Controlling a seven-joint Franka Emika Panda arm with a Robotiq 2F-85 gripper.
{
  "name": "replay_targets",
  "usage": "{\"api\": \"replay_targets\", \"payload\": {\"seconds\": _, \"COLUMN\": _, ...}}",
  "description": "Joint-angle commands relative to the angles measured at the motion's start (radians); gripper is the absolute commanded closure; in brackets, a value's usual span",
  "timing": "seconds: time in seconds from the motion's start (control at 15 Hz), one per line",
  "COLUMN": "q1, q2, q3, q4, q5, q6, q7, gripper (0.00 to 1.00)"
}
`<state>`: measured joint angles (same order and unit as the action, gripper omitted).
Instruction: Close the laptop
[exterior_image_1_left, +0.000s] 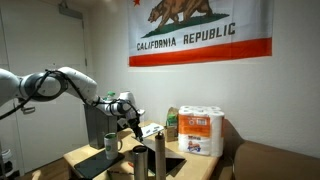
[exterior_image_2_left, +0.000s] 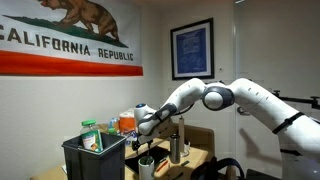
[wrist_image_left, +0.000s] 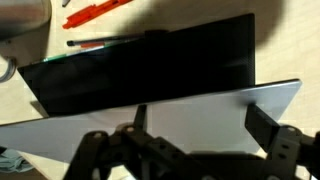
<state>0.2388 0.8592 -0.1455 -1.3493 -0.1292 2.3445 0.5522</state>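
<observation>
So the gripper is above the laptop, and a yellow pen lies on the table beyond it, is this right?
Not quite. In the wrist view the pen is red, not yellow. The gripper is above the laptop, with the pen on the table beyond.

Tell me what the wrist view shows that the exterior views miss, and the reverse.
Only the wrist view: a close look at the laptop, lid raised and its grey back facing the camera, with a red pen and a dark pen lying beyond it.
Only an exterior view: the California flag, the paper-towel pack and the whole arm.
Both: the pincer, jaws spread.
</observation>
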Motion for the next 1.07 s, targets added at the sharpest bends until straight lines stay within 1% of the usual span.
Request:
{"api": "replay_targets", "payload": {"seconds": 0.0, "q1": 0.023, "q2": -0.112, "q3": 0.002, "q4": -0.212, "q5": 0.007, "q6": 0.071, "q7": 0.043, "gripper": 0.00}}
{"api": "replay_targets", "payload": {"seconds": 0.33, "q1": 0.043, "q2": -0.174, "q3": -0.005, "q4": -0.372, "q5": 0.004, "q6": 0.169, "q7": 0.094, "gripper": 0.00}}
{"api": "replay_targets", "payload": {"seconds": 0.53, "q1": 0.042, "q2": -0.194, "q3": -0.008, "q4": -0.435, "q5": 0.010, "q6": 0.205, "q7": 0.126, "gripper": 0.00}}
{"api": "replay_targets", "payload": {"seconds": 0.73, "q1": 0.014, "q2": -0.210, "q3": 0.010, "q4": -0.434, "q5": 0.035, "q6": 0.192, "q7": 0.113, "gripper": 0.00}}
{"api": "replay_targets", "payload": {"seconds": 0.87, "q1": 0.005, "q2": -0.246, "q3": 0.012, "q4": -0.412, "q5": 0.044, "q6": 0.149, "q7": 0.098, "gripper": 0.00}}
{"api": "replay_targets", "payload": {"seconds": 1.0, "q1": 0.010, "q2": -0.287, "q3": -0.003, "q4": -0.385, "q5": 0.027, "q6": 0.115, "q7": 0.103, "gripper": 0.00}}
